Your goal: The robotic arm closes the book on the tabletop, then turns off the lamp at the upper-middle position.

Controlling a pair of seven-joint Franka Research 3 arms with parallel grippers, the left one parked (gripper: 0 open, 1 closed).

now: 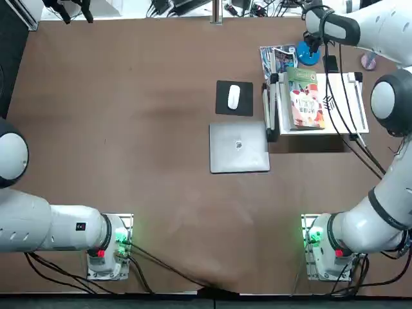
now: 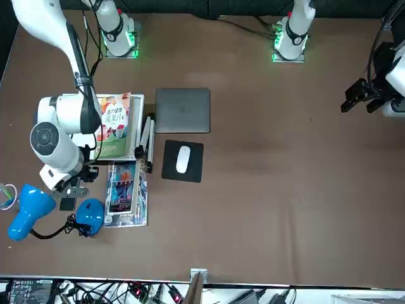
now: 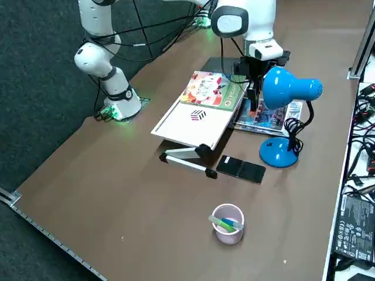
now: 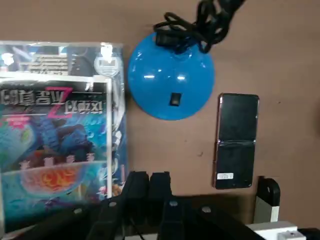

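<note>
The book lies closed, green cover up, on a white tilted stand; it also shows in the side view. The lamp has a round blue base with a small dark switch on it, a black neck and a blue head. It stands on the tabletop at the far right. My right gripper hangs shut and empty a little above the table, between the stand and the lamp base, close beside the lamp head.
A blue-pictured leaflet lies beside the lamp base, and a black phone on its other side. A grey laptop and a white mouse on a black pad sit left of the stand. A pink cup holds pens.
</note>
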